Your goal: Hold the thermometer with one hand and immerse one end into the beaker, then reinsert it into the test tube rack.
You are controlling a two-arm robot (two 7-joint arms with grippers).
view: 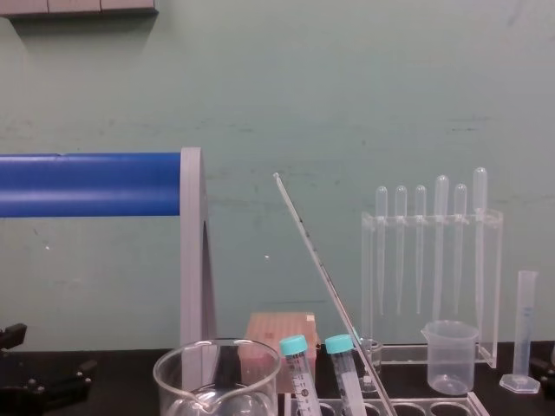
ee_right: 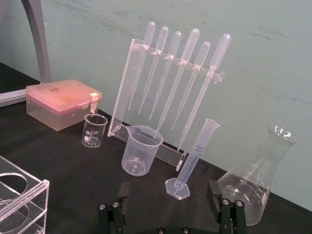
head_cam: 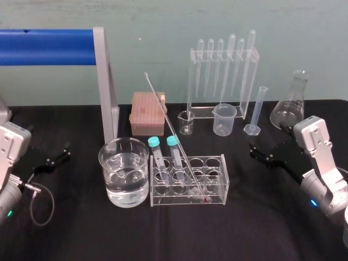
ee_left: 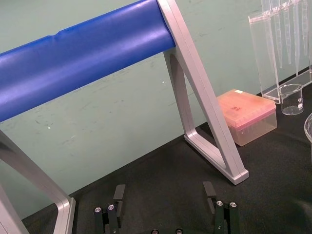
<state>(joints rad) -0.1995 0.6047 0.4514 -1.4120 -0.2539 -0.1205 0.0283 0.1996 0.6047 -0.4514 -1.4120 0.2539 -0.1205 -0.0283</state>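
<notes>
Thermometer [head_cam: 176, 142] leans free in your test tube rack [head_cam: 223, 179] for grasping; left tool [head_cam: 60, 154] and right tool [head_cam: 260, 152] flank the rack, spread, empty.

This is a laboratory bench. On a black tabletop [head_cam: 179, 234] against a pale green wall [head_cam: 163, 22], a conical flask [head_cam: 291, 103] stands just behind the right gripper [head_cam: 260, 153]. Beyond it are a measuring cylinder [head_cam: 258, 109], a pipette stand [head_cam: 223, 54] and a pink tip box [head_cam: 147, 111]. Off to its left side are a test tube rack [head_cam: 187, 200] and a water-filled beaker [head_cam: 124, 163].
</notes>
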